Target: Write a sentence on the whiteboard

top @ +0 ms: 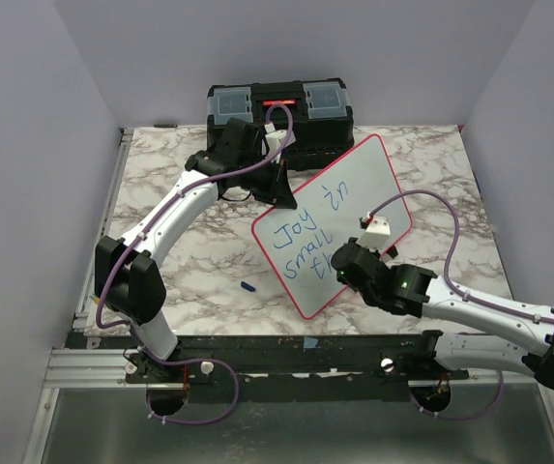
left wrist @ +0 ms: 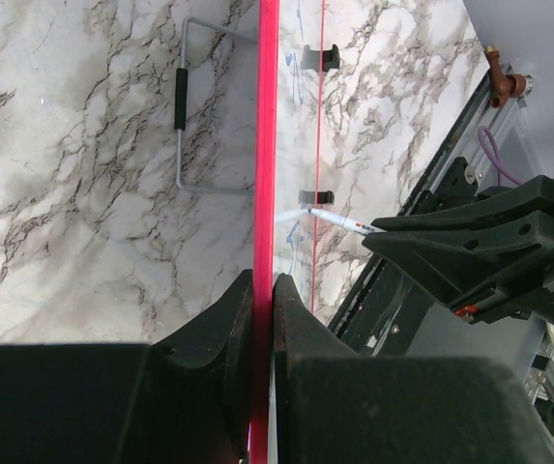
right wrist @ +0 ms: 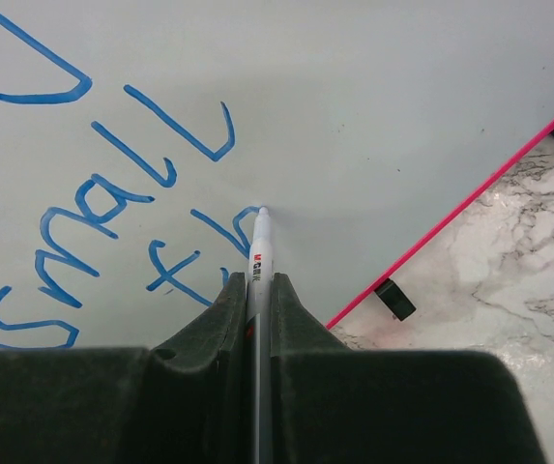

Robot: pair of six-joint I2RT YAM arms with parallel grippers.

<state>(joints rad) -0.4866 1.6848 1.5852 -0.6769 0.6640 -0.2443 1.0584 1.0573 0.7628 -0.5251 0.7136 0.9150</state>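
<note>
Seen from above, two robot arms work over a marble-patterned bench [top: 160, 164]. The whiteboard [top: 354, 193], white with a thin red-pink rim, sits at an angle on the bench between the two sets of fingers.

The left fingers [left wrist: 223, 329] are pressed together on the rim of the board at its far edge, pinching it. In the left wrist view the rim runs straight out from between them as a red line, seen edge-on. Two small black feet [left wrist: 327, 58] of the board show just beyond that line. A black toolbox [top: 281, 101] stands close behind these fingers, at the back of the bench.

The right fingers [right wrist: 223, 309] are closed around a white marker [right wrist: 257, 251], which sticks out straight ahead of them. Its tip touches the board's surface at the end of the last letter. The blue writing [top: 306, 237] reads "Joy in", then "small", then "th" on three lines, lying just ahead and to the left of these fingers.

A small dark blue object [top: 248, 287] lies on the bench beside the near-left edge of the board, apart from both sets of fingers.
</note>
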